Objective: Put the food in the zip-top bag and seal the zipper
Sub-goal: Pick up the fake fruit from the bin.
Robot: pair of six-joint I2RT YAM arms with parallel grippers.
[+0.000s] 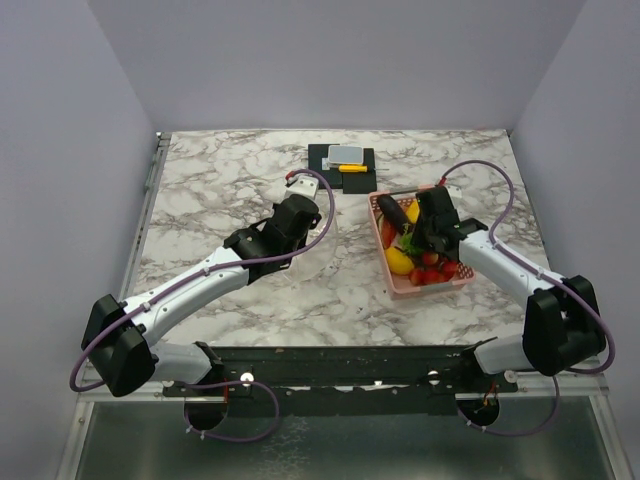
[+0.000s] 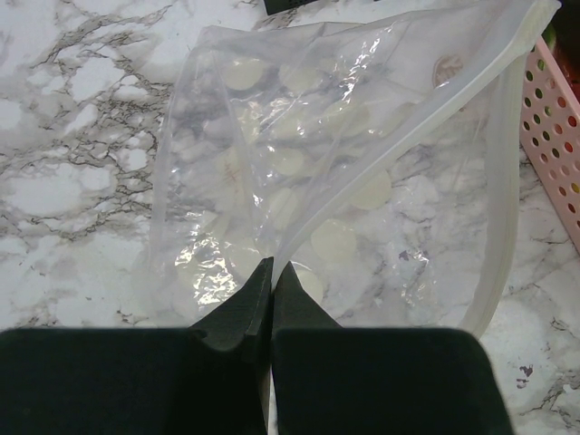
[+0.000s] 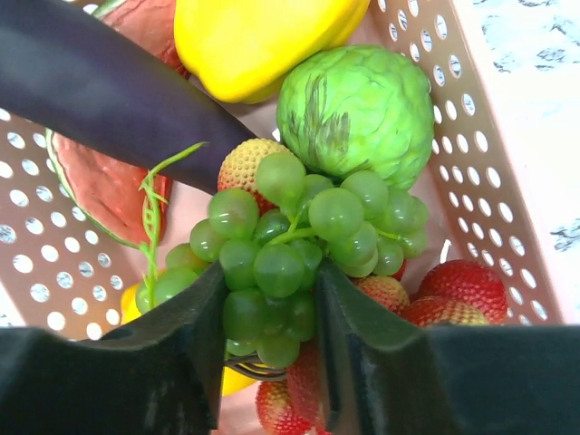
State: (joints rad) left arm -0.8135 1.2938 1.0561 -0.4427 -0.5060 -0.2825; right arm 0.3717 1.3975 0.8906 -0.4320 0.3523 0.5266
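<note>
The left gripper [image 2: 272, 269] is pinched tight on one edge of the bag [image 2: 317, 136]. I think it holds on so the bag cannot slide and so the mouth is lifted a bit. The bag hangs from the gripper. It is see-through and crinkly, and I see no food in it. Its open side points at the basket [image 2: 555, 136], which is just beside it, so the food only has a short trip to make.

The right gripper [image 3: 270, 276] is down inside the basket. Its two fingers are closed in on the grapes [image 3: 308, 217], one on each side, and the grapes fill the gap. The grapes sit on top of the pile, so I think they are the easy ones to take first. They are floppy and could slip, so the lift should be slow.

Strawberries [image 3: 462, 285] lie beside the grapes. A bumpy green fruit [image 3: 362, 109] touches the grapes from behind. Past that is a yellow pepper [image 3: 254, 36]. A long purple eggplant [image 3: 82, 82] lies over a red slice [image 3: 104, 195]. All the food is in the basket, so the job is only at its start.

Far back on the table, a yellow and grey thing [image 1: 348, 155] sits on a black pad [image 1: 322, 155], well apart from the bag
</note>
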